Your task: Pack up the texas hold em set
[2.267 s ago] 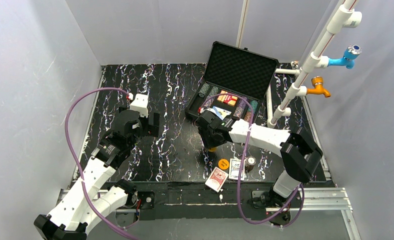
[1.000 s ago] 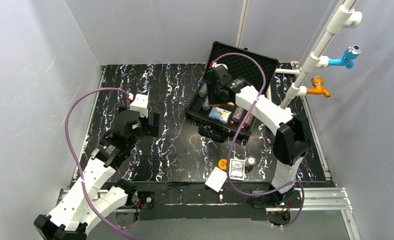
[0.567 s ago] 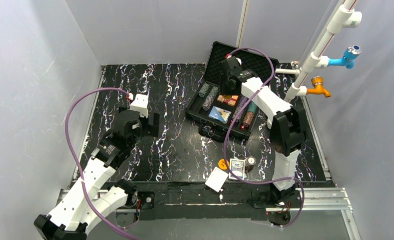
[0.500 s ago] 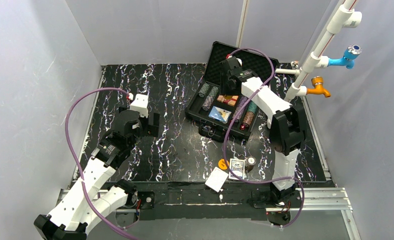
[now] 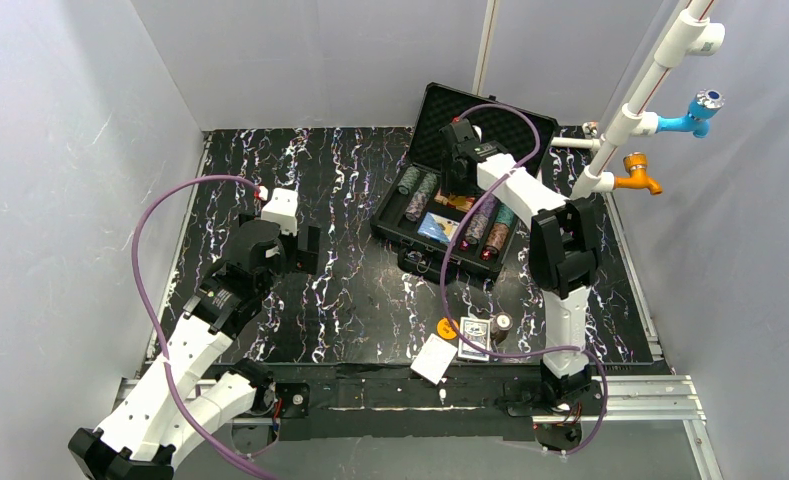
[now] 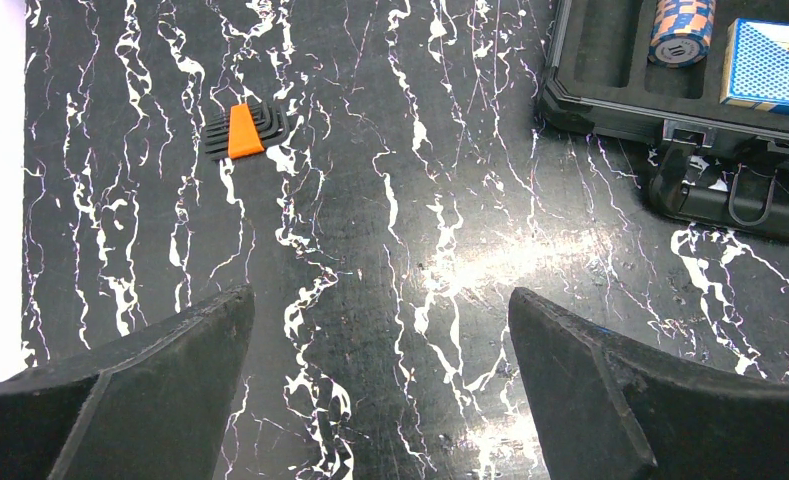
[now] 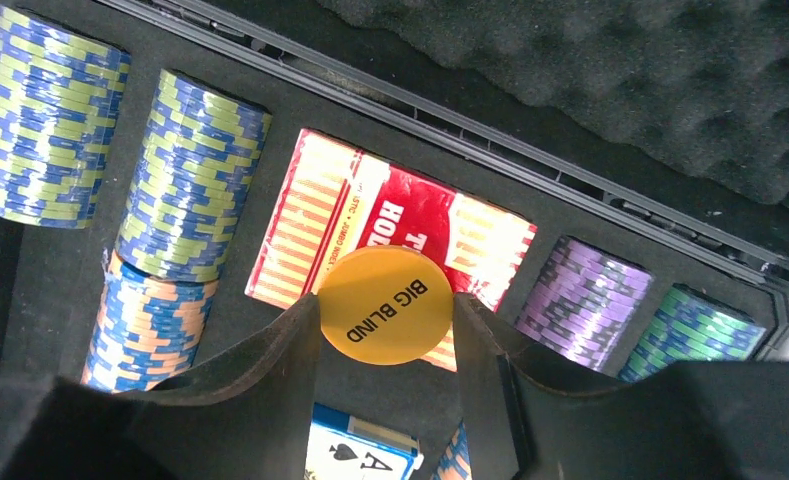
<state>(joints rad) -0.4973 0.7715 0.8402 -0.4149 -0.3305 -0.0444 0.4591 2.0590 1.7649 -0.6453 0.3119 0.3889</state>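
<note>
The black case (image 5: 482, 128) stands open at the back right, its foam lid up. Its tray holds chip stacks (image 7: 192, 170), a red card deck (image 7: 300, 215) and a blue card deck (image 5: 437, 228). My right gripper (image 7: 385, 320) hangs over the tray, shut on an orange round disc (image 7: 385, 300) marked BIG BLIND, just above the red deck. A second orange disc (image 5: 447, 327), a white card box (image 5: 433, 359) and a printed card pack (image 5: 475, 338) lie near the table's front edge. My left gripper (image 6: 380, 390) is open and empty above the bare table.
An upright stack of chips stands by the printed card pack. An orange and black tool (image 6: 245, 130) lies on the table left of the case. The case handle (image 6: 740, 195) juts toward the front. A white pipe with blue and orange taps (image 5: 630, 120) stands right of the case.
My right arm has swung from the table's front up to the case and now hangs slightly lower over the tray with the disc. The left arm has not moved.
</note>
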